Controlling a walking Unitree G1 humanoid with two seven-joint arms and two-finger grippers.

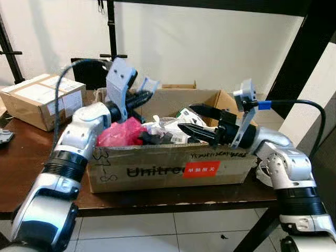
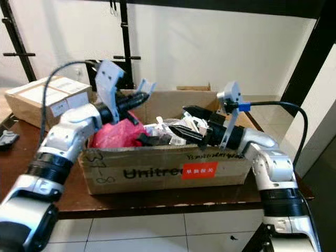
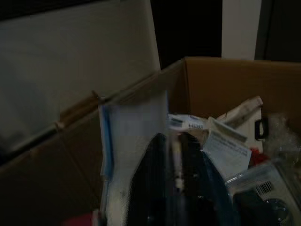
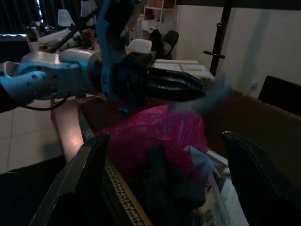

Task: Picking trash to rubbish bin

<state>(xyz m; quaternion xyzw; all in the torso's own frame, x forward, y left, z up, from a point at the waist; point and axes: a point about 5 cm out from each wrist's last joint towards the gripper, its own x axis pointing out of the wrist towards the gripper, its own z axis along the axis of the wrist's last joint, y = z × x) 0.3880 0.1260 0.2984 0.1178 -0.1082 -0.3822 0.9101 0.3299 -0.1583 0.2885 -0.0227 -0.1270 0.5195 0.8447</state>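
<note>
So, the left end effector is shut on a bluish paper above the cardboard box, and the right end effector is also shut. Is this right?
Not quite. The right end effector is open, its two black fingers spread wide apart over the trash, as the right wrist view shows. The rest holds: the left end effector is shut on the bluish paper above the cardboard box.

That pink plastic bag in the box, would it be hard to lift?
The pink bag looks crumpled and thin, so probably floppy and light. Its glossy film may slip between fingers. It lies against other trash, so neighbours might drag along.
</note>
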